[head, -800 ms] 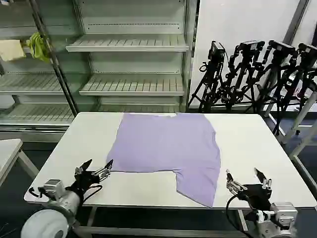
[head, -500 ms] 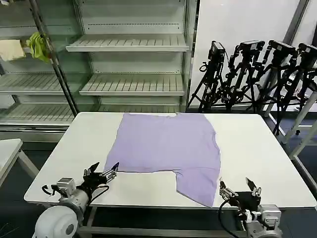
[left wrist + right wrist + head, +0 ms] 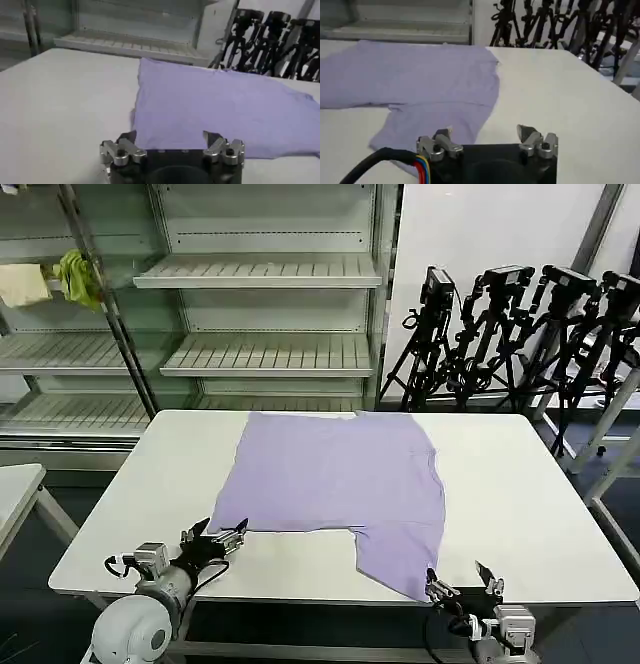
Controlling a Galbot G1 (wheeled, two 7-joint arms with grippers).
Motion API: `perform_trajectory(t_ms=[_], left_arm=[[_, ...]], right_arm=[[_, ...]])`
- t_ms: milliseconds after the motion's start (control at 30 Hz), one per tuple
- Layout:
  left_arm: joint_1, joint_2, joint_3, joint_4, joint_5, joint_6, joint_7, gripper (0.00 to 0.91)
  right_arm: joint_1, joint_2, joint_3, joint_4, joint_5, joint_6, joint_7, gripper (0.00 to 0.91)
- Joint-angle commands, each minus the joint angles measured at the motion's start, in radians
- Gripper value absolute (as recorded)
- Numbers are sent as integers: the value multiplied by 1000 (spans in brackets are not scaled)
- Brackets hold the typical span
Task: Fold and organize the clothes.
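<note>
The left gripper (image 3: 222, 536) sits low at the near left of the white table (image 3: 520, 484), its fingers spread wide, tips just beside the near left corner of the lavender T-shirt (image 3: 335, 479) (plain side up). The shirt lies flat across the table's middle, one sleeve reaching the near edge. Beside that sleeve, the right gripper (image 3: 462, 582) hovers at the table's edge, fingers also spread apart.

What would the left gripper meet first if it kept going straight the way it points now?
Most likely the near-left corner of the T-shirt: the open left gripper points straight at that edge, low over the table, with nothing between.
</note>
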Motion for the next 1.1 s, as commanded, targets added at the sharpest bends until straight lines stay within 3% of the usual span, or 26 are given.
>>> perform_trajectory(t_ms=[33, 1100], left_arm=[[-8, -2, 8, 15, 5, 0, 0, 907], [-29, -6, 13, 71, 44, -15, 20, 907]], right_arm=[[10, 1, -15, -15, 2, -1, 2, 907], [42, 23, -75, -72, -71, 11, -15, 907]])
